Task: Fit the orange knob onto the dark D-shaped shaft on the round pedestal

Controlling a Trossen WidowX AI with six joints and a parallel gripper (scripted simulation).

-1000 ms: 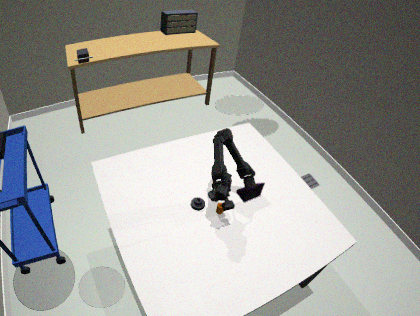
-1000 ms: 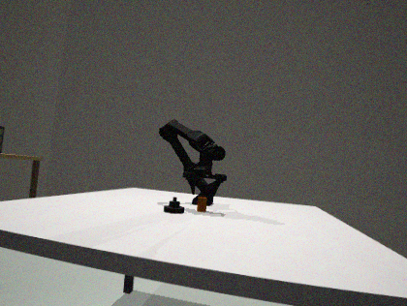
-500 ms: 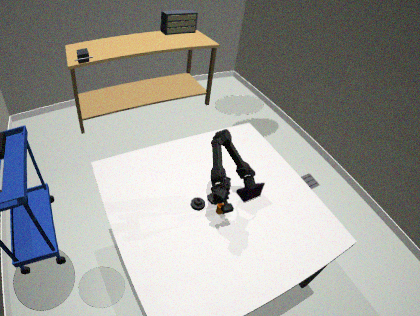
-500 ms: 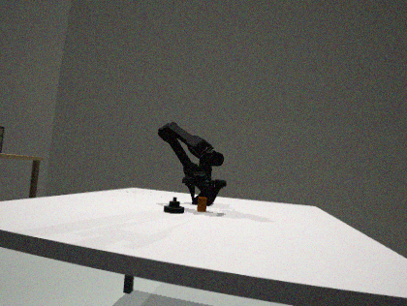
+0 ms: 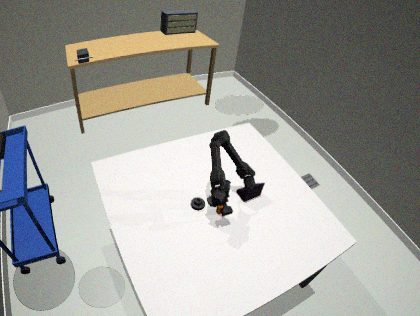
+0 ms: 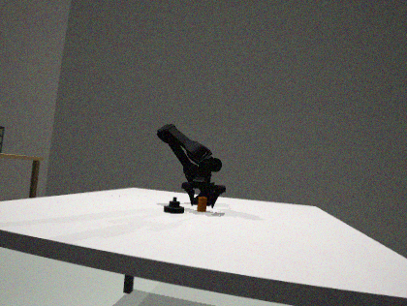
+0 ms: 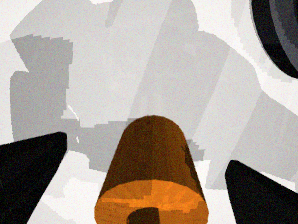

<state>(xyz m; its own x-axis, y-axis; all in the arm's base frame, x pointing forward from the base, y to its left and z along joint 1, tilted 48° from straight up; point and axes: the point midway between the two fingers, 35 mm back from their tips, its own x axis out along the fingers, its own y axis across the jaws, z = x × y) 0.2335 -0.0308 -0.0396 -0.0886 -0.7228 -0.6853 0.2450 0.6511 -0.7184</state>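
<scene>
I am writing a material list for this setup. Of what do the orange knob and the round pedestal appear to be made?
Orange knob: probably plastic, satin or matte; its colour is even, without wood grain, though painted metal is possible.
Round pedestal: dark, fairly matte, perhaps coated metal or plastic; no bright glints show, so I cannot tell which.

You have a white tabletop (image 5: 165,250) (image 6: 242,237), w/ shadows across it. On it, top view, clock face on tabletop: orange knob (image 5: 219,210) (image 6: 202,204) (image 7: 152,160) upright nr ctr, hole end up; dark round pedestal (image 5: 198,204) (image 6: 173,209) (image 7: 272,40) at knob's 9-10 o'clock, nearby, apart. Arm's dark base plate (image 5: 257,190) toward 2 o'clock of knob.
</scene>
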